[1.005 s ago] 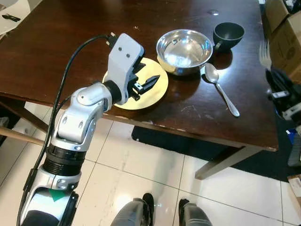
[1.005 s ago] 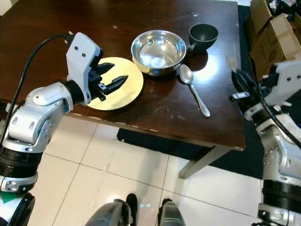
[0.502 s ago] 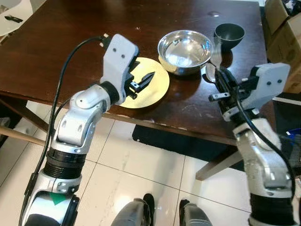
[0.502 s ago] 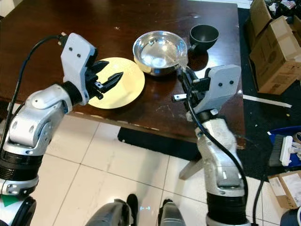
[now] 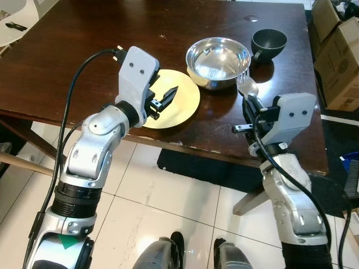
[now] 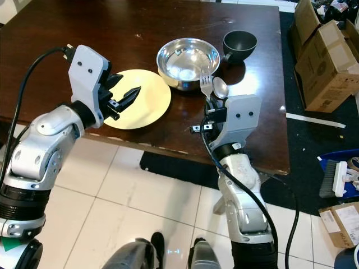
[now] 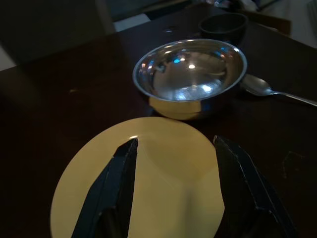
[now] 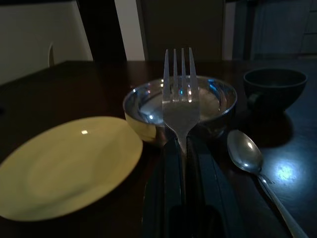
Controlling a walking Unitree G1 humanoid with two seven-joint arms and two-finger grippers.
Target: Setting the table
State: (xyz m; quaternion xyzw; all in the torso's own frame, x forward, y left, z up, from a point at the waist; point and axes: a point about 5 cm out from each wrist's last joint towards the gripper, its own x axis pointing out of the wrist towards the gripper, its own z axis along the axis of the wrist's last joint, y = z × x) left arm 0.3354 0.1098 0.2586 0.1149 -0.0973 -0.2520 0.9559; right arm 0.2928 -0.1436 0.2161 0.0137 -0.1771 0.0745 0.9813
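— Why is your right gripper (image 8: 181, 148) carrying the fork (image 8: 180, 94) upright like that?

— Your fingers are pinched on the handle from both sides, so the tines stand clear above them, pointing toward the steel bowl (image 6: 188, 60). Held that way, the fork stays free of the table (image 6: 67, 33) until you choose a spot. It is in the air above the near part of the table, between the yellow plate (image 6: 140, 103) and the spoon (image 7: 270, 89), not lying down yet.

— And the spoon?

— It lies flat to the right of the bowl with its handle toward you, and the dark cup (image 6: 240, 43) sits beyond it. That side looks settled, so I'd judge the fork belongs beside the plate.

— What is your left gripper (image 7: 173, 193) doing over the plate?

— It hovers with its two fingers spread apart, nothing between them, above the plate's near half. I can't tell whether it touches the plate.

— Any risk?

— The plate sits close to the table's near edge; nudging it could push it off.
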